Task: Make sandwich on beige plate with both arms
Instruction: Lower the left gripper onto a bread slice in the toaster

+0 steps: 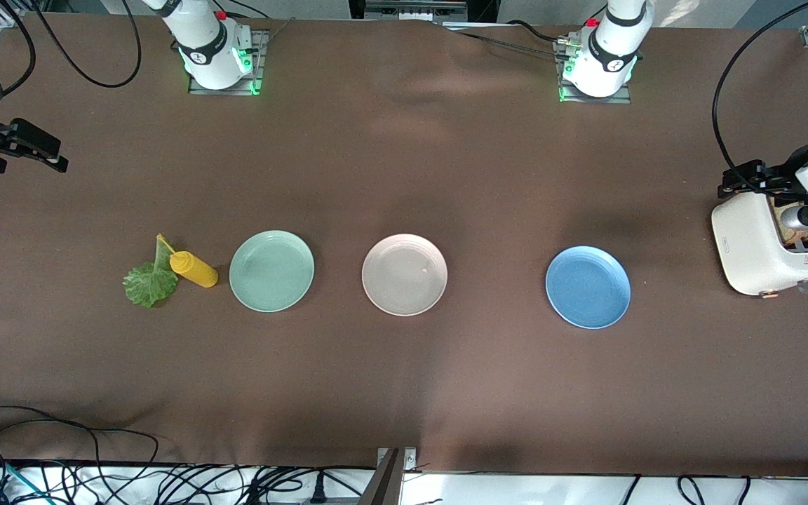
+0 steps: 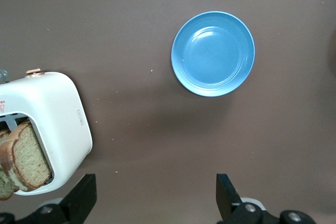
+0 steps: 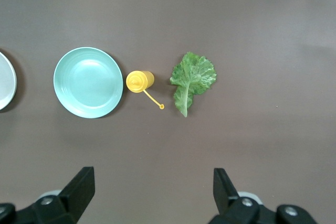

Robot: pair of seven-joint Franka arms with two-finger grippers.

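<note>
the beige plate (image 1: 404, 274) lay bare mid-desk between mint and blue plates. the left pincer (image 2: 152, 195) hung spread over the desk beside the toaster (image 2: 58, 129) holding the bread slices (image 2: 26, 158); the right pincer (image 3: 152, 192), also spread, hung near the lettuce leaf (image 3: 191, 80), each by its ingredient.

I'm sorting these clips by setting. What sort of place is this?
Likely a robotics lab's mock kitchen table: a brown cloth-covered table with loose cables along its edge, two bolted-down arms, a toaster and a beige plate.
</note>
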